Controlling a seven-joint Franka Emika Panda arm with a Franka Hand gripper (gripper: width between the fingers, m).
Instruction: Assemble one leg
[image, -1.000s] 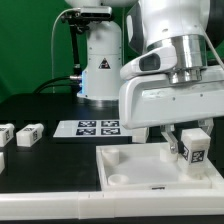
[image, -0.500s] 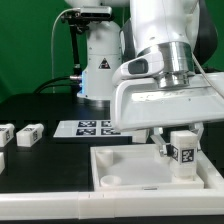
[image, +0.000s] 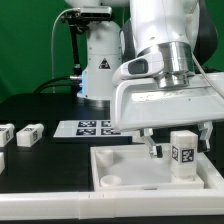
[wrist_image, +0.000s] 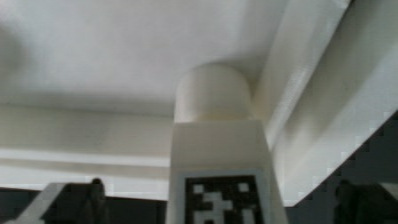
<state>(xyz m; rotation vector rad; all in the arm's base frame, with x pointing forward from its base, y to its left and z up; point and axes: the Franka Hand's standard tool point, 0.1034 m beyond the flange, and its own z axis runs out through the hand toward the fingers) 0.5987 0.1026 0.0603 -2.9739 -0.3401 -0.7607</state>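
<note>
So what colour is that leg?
The leg is white with a black-and-white tag; the exterior view shows it best.

The leg (image: 183, 156) is a small white block with a black-and-white square tag on its face. It stands upright on the white tray (image: 130, 166), toward the exterior view's right.

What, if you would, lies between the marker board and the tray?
Only bare black table between marker board and tray, seen in the exterior view.
</note>
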